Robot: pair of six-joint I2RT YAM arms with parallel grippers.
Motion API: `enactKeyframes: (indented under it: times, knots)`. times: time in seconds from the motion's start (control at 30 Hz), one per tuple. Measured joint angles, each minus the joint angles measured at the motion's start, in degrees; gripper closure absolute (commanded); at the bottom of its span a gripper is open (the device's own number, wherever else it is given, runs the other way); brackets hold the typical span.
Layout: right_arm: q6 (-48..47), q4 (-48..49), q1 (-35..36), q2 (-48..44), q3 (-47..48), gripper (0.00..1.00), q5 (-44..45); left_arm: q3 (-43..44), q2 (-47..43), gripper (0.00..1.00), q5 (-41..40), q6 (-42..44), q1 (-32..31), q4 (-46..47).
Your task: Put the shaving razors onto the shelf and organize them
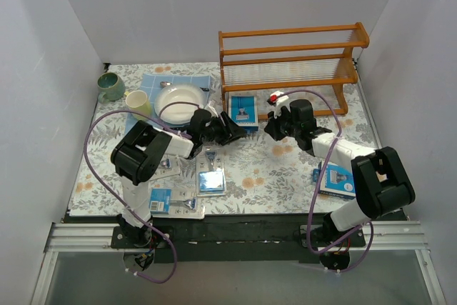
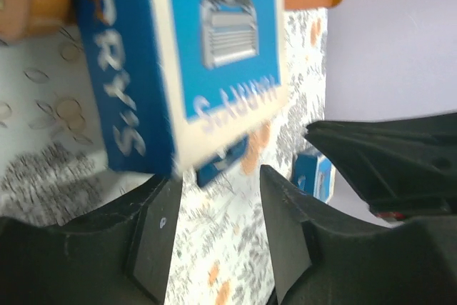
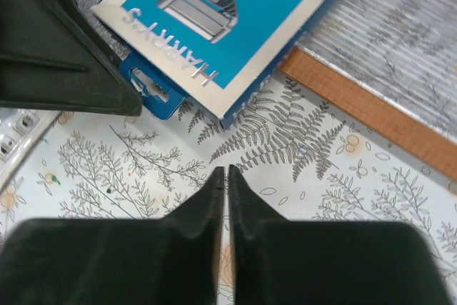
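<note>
**Q:** What is found nearest the bases?

**A:** A flat razor pack [image 1: 211,181] is seen face up between the arms. A second pack [image 1: 335,181] is seen beside the right arm.

**Q:** How are the grippers set?

**A:** The left gripper [image 2: 218,175] is set open, with nothing between its fingers. The right gripper [image 3: 226,171] is pressed shut on nothing. Both are aimed at the target pack [image 1: 243,111], just beyond them.

**Q:** How is that pack laid?

**A:** It is laid printed face up, mostly inside the shelf's lowest level (its near end sticks out over the front rail). Its long axis is run near to far, with the hang tab toward the arms.

**Q:** How is it to be handled?

**A:** It is judged light, stiff and rather slick, and the card is easily creased. A pinch across the long edges, clear of the tab, is advised.
</note>
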Motion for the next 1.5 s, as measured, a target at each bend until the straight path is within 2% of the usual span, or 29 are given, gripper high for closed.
enactKeyframes:
  times: [0.17,0.4,0.77,1.0,1.1,1.2,1.23,1.33,1.43,1.5]
  knots:
    - [-4.66,-1.01,0.79,2.45,1.55,0.98,-3.52,-4.24,-7.45,0.53,2.36,2.47,0.09,-2.4]
    - [-6.99,-2.01,4.11,6.99,5.18,0.98,-5.16,-10.97,-19.04,0.61,2.82,4.87,1.62,-6.4]
    - [-6.12,-0.63,4.94,16.2,12.39,0.98,2.62,-11.87,-19.61,0.61,1.66,6.29,8.37,-9.66]
    - [-5.75,-0.81,4.94,18.32,15.63,0.96,4.22,-13.86,-20.52,0.6,1.55,6.01,9.44,-9.7]
    - [-5.77,-1.4,4.96,18.1,15.63,0.91,4.2,-14.25,-21.29,0.55,1.55,6.03,9.55,-10.21]
    - [-6.82,-5.55,4.94,15.34,15.19,0.74,4.28,-14.25,-22.1,0.52,2.14,6.84,9.66,-10.54]
    - [-7.69,-8.09,4.94,13.38,14.95,0.62,4.39,-14.25,-22.43,0.52,2.47,7.45,9.68,-10.71]
    - [-11.61,-16.17,4.42,5.64,14.23,0.48,5.09,-14.23,-23.02,0.48,4.15,9.25,9.73,-10.97]
    - [-15.69,-25.09,2.6,-2.95,13.51,0.41,5.14,-14.23,-23.43,0.46,6.4,11.28,9.73,-11.17]
    - [-18.29,-30.88,-0.11,-7.17,13.16,0.4,5.4,-14.23,-23.96,0.45,8.35,12.87,9.73,-11.76]
